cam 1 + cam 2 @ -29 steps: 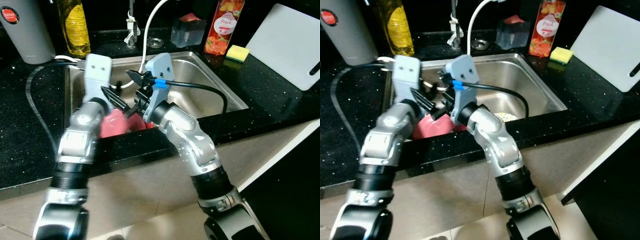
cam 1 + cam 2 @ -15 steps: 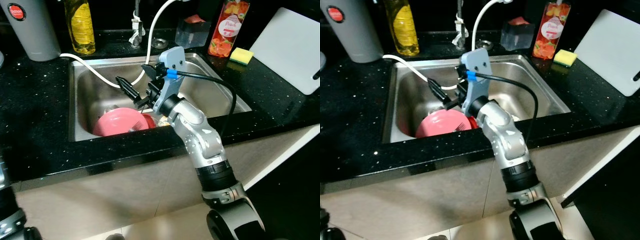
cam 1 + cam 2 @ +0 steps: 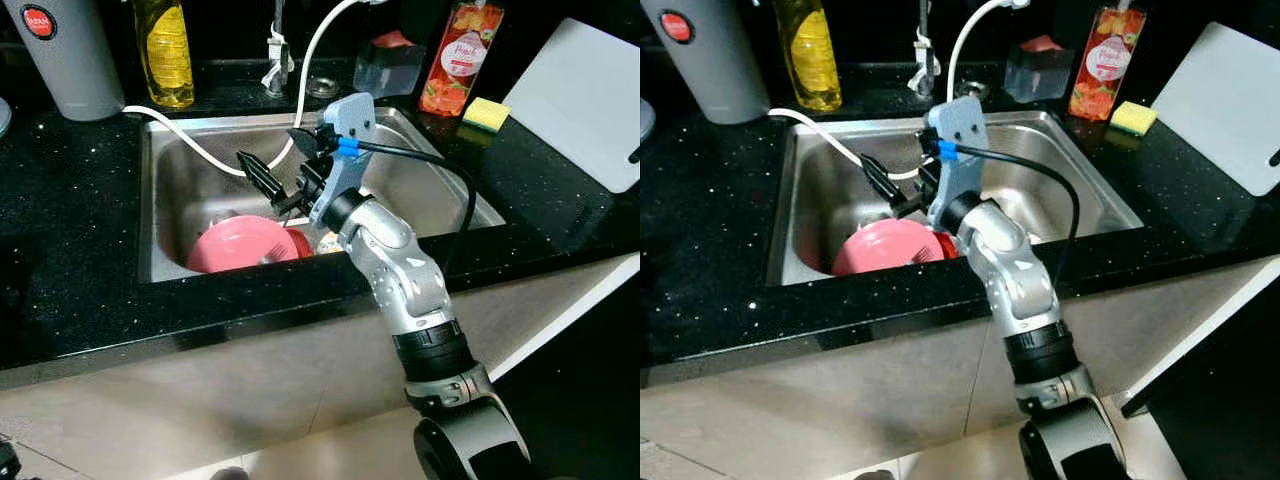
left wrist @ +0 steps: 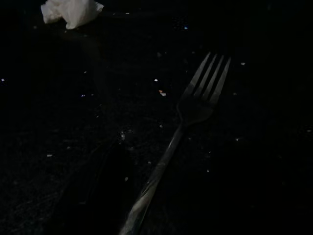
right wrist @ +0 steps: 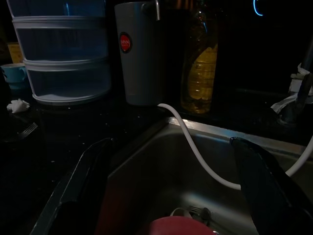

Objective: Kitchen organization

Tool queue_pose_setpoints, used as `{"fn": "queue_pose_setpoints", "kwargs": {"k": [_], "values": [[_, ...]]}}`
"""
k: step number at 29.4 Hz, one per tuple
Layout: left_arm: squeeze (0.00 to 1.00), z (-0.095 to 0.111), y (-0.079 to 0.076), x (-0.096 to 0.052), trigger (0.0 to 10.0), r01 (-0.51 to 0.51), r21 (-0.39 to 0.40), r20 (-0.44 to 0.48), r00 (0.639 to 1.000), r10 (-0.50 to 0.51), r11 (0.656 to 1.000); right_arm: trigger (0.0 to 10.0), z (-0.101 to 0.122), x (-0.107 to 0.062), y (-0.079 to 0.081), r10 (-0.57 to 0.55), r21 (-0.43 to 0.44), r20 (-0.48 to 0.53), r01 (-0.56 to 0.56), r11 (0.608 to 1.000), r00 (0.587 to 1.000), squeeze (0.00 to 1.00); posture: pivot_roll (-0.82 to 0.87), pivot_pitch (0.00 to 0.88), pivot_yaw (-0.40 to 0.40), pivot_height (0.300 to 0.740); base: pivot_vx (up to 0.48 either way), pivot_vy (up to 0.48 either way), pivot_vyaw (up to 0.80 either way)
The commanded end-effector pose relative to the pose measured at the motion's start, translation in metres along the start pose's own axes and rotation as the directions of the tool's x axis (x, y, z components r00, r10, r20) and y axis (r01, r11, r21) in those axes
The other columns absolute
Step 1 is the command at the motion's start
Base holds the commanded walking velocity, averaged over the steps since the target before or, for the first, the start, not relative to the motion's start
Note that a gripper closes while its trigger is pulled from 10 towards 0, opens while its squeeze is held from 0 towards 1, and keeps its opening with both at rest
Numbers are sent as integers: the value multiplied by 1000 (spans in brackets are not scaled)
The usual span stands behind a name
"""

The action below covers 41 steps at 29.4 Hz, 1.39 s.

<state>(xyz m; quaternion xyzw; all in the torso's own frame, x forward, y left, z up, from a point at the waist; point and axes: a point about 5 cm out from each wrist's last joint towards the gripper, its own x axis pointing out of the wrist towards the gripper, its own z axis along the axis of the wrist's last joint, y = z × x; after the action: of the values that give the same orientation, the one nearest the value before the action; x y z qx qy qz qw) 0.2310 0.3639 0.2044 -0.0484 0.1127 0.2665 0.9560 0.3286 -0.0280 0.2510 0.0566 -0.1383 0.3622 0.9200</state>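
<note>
A pink plate (image 3: pixel 245 243) lies in the steel sink (image 3: pixel 440 160), with something red (image 3: pixel 300 240) at its right edge. My right gripper (image 3: pixel 280 158) hangs open above the plate, its fingers wide apart and holding nothing. In the right wrist view the right gripper (image 5: pixel 173 196) frames the sink's far corner, the plate's rim (image 5: pixel 178 226) and a fork (image 5: pixel 198 211) in the basin. The left wrist view is very dark; a metal fork (image 4: pixel 181 132) lies on the black counter there, near a crumpled white tissue (image 4: pixel 71 10).
A white hose (image 3: pixel 200 148) runs from the left counter into the sink. Behind the sink stand a yellow oil bottle (image 3: pixel 166 50), a grey canister (image 3: pixel 70 55), a tap (image 3: pixel 277 50), a clear container (image 3: pixel 388 62) and a peach bottle (image 3: pixel 457 55). A sponge (image 3: pixel 484 112) and white cutting board (image 3: pixel 585 95) lie right.
My left arm has pulled back from over the sink and left the head views. The right gripper stays open above the pink plate, barely shifted.
</note>
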Motion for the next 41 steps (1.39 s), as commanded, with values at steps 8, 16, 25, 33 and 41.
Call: {"fn": "queue_pose_setpoints", "kwargs": {"k": [8, 16, 25, 33, 41], "values": [[0, -42, 15, 3, 1843, 40, -127, -216, 974, -67, 991, 10000, -1, -2, 0, 3, -5, 5, -3, 1000, 1000, 0, 214, 0, -33, 740, 0, 0, 0], [0, -51, -1, 5, 0, 118, -170, -258, 953, -160, 978, 10000, -1, -1, 1, 8, -2, 7, -8, 1000, 1000, 0, 208, 0, -37, 740, 0, 0, 0], [0, -51, -32, 11, 0, 228, -210, -249, 928, -278, 951, 10000, -1, -2, 0, 5, -3, 3, -5, 1000, 1000, 0, 208, 0, -45, 740, 0, 0, 0], [0, -26, -132, 30, 10000, 460, -200, -162, 855, -493, 865, 10000, 0, -3, 4, 0, 6, 4, 0, 1000, 1000, 0, 181, 12, -25, 740, 0, 0, 0], [0, -1, -203, 32, 10000, 596, -160, -88, 785, -613, 787, 10000, -2, -6, 4, -16, 11, -5, 16, 1000, 1000, 0, 166, 38, 0, 740, 0, 0, 0]]}}
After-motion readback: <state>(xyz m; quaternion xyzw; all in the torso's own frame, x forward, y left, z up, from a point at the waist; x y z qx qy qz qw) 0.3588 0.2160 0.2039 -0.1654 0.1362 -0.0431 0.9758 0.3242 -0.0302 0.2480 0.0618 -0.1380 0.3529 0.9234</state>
